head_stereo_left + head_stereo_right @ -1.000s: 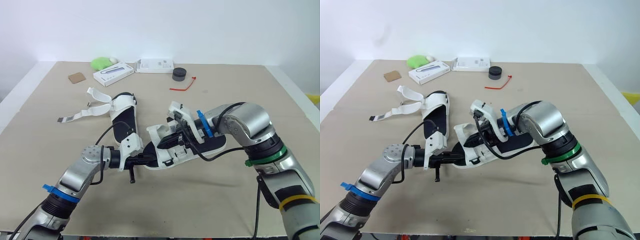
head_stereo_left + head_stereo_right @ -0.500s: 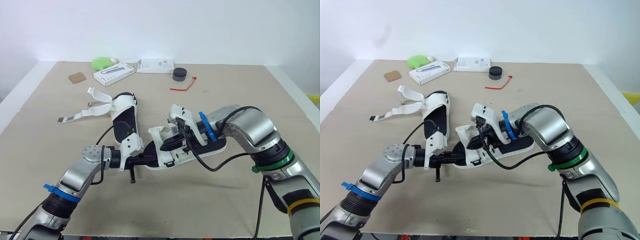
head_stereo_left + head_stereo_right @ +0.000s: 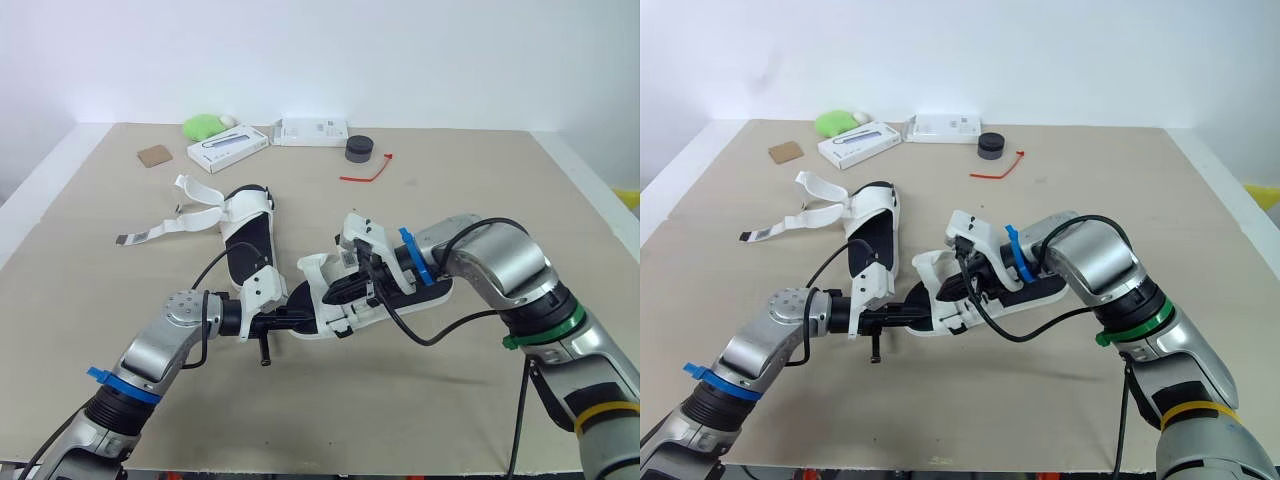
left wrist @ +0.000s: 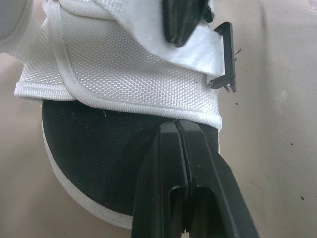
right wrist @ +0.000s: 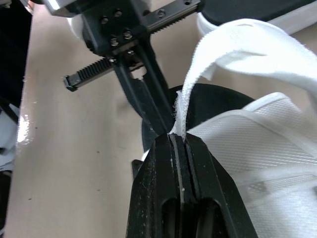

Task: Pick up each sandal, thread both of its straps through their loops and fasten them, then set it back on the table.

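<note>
Worktop: matte beige sheet, rectangular. Worked sandal sits at the centre, with a black footbed, a white rim and a white woven-mesh upper with a piped hem. I cannot tell whether its sole rests on the worktop. Second sandal has the same build and lies flat, left of centre. Its loose straps splay toward the left edge.

Two white boxes lie along the far edge; their print is too small to read. Beside them are a green lump, a black puck, a red tie and a cardboard scrap.

Left gripper: fingers pressed together over the footbed, tips meeting the hem. The left wrist view does not show whether any fabric is caught.

Right gripper: fingers closed, pinching the end of a white webbing strap, which arcs up from the upper. The right wrist view also shows the left gripper's toothed rack. The left wrist view shows a black rectangular plastic loop at the strap's edge.
</note>
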